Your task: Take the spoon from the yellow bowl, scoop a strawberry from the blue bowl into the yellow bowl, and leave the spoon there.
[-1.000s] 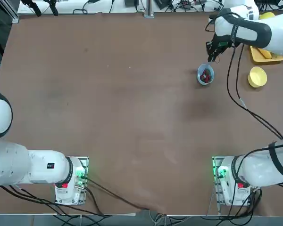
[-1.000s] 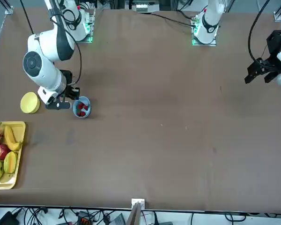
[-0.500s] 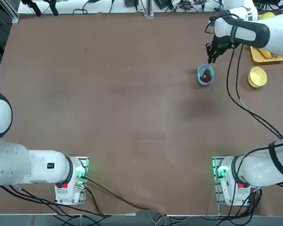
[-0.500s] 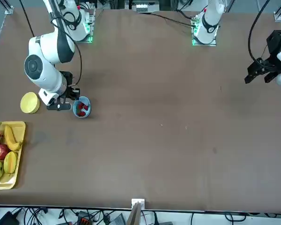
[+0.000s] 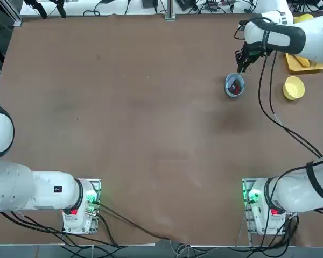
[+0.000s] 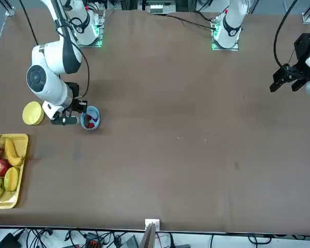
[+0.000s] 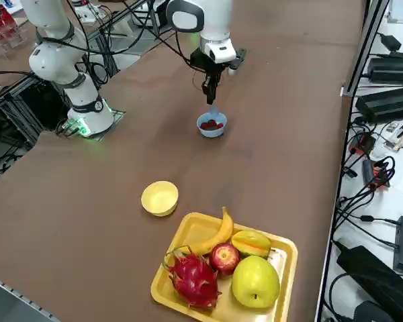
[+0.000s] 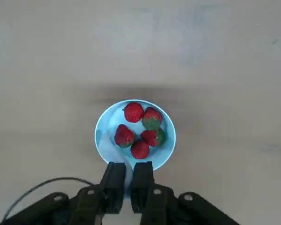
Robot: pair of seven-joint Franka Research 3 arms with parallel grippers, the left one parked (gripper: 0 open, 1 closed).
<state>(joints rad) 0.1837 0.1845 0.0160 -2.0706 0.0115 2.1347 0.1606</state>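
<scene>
My right gripper is shut on the handle of the pale spoon, and the spoon's tip reaches down into the blue bowl beside several red strawberries. Seen from the right side, the gripper hangs just above the blue bowl, and the spoon points straight down into it. In the top view the gripper is at the far rim of the blue bowl. The yellow bowl stands to its right with nothing in it, also seen as the yellow bowl.
A rectangular yellow fruit tray with a banana, an apple and other fruit sits near the yellow bowl at the table's right edge. The arm's black cable hangs over the table between the two bowls.
The right arm's wrist has shifted a little, with the gripper still at the blue bowl and shut on the spoon. Neither bowl has moved.
</scene>
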